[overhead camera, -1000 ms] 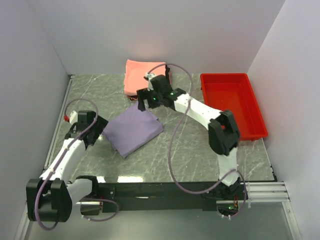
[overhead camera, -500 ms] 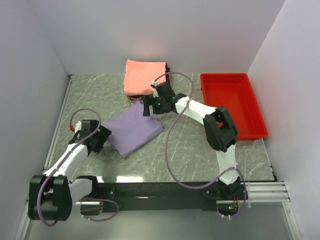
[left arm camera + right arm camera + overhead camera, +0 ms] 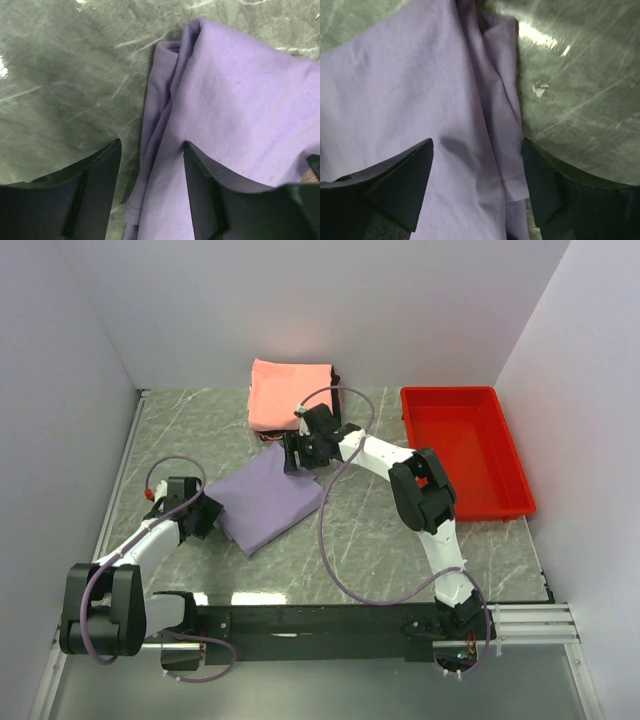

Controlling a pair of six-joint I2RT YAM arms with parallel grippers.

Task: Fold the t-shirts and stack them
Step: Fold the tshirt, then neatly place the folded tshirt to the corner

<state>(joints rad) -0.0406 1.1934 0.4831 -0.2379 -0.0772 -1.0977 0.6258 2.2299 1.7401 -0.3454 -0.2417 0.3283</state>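
- Currently, lavender t-shirt (image 3: 268, 502) lies folded, roughly rectangular, on marble-look table (image 3: 180, 430), centre-left, set at an angle.
- Left gripper (image 3: 205, 517): low at shirt's left edge. Wrist cam: jaws part-way apart, straddling the layered fold; cloth sits btwn fingers, not pinched.
- Right gripper (image 3: 293, 455): low at shirt's far corner. Wrist cam: jaws wide, hemmed edge btwn them, no clamp seen.
- Salmon-pink t-shirt (image 3: 288, 390): folded, at far edge of table by back wall, apart from lavender one. Dark cloth (image 3: 336, 380) shows at its right side; detail too small to tell.
- Red tray (image 3: 470, 395): right side of table, well apart from shirts.
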